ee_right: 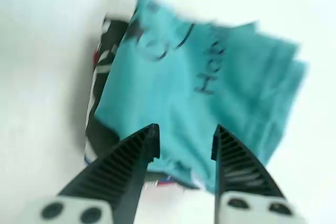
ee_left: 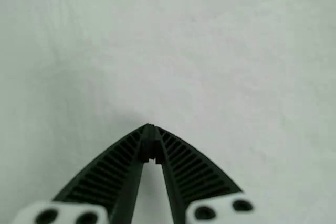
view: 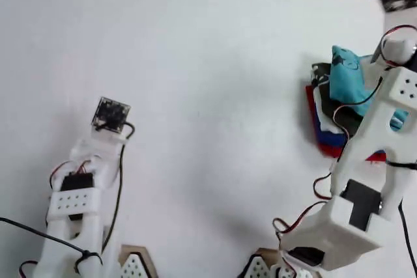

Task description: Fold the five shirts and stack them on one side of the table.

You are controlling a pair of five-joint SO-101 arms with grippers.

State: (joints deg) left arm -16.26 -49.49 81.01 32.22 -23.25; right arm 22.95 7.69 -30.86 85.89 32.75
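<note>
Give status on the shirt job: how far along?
Nearly done: the stack holds red, blue, white and black layers with the teal shirt on top. In hand: nothing; right hand open above the teal shirt, left hand shut over the table. Left: maybe squaring it; it sits skewed.

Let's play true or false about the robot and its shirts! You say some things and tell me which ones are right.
1. The teal shirt lies on top of the stack. True.
2. The left tool is wide open. False: it is shut, over the bare table.
3. The right tool is open above the teal shirt. True.
4. The stack sits in the middle of the table. False: it sits at one side, under the right arm.
</note>
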